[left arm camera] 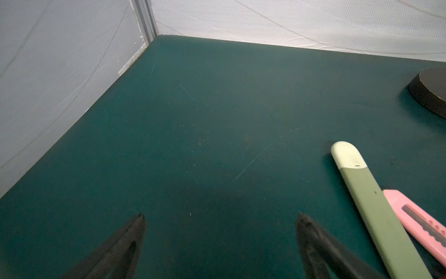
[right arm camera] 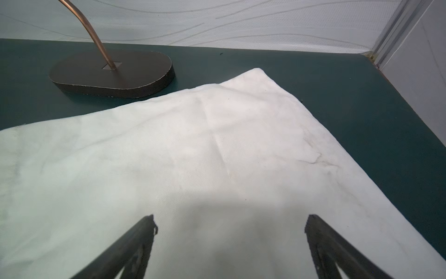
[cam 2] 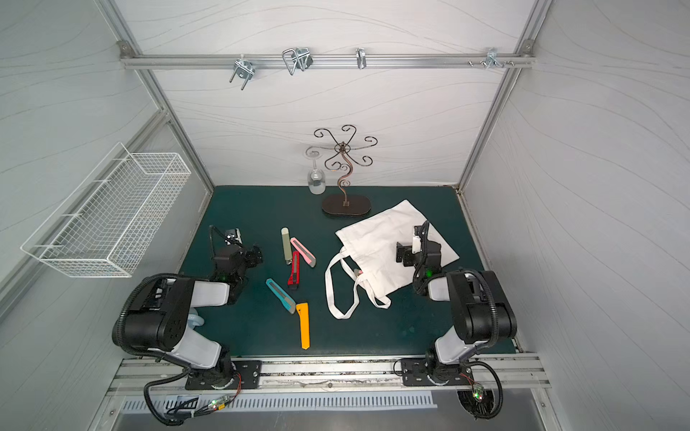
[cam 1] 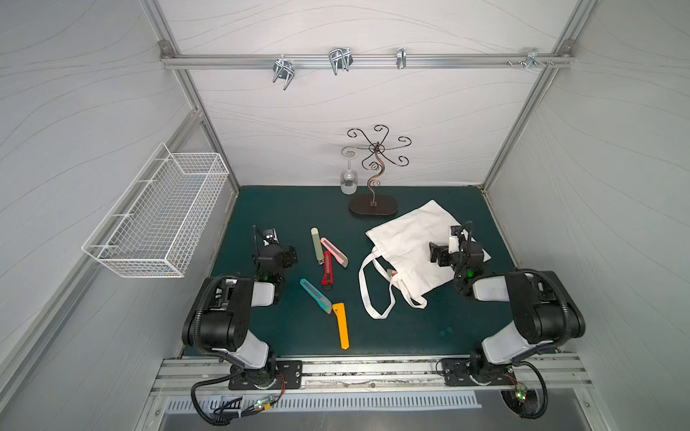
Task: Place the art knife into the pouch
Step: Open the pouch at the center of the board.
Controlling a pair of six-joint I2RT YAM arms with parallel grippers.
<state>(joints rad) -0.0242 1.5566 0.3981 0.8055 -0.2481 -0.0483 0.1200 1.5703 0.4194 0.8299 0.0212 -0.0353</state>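
Several art knives lie on the green mat in both top views: a sage-green one (cam 1: 317, 246), pink (cam 1: 334, 252), red (cam 1: 327, 270), teal (cam 1: 315, 295) and orange (cam 1: 341, 324). The off-white pouch (cam 1: 407, 242) lies flat to their right, handles toward the front. A small pinkish-grey end (cam 1: 391, 272) peeks from its mouth. My left gripper (cam 1: 274, 250) is open above bare mat, with the sage-green knife (left arm camera: 369, 200) and pink knife (left arm camera: 420, 222) beside it. My right gripper (cam 1: 451, 250) hangs open over the pouch (right arm camera: 217, 149). Both grippers (left arm camera: 220, 217) (right arm camera: 230, 218) hold nothing.
A dark oval stand base (cam 1: 373, 207) with a curled wire rack stands at the back, close to the pouch's far corner. A wine glass (cam 1: 348, 179) hangs upside down from it. A white wire basket (cam 1: 157, 216) is on the left wall. Metal hooks (cam 1: 339, 59) hang on the rail.
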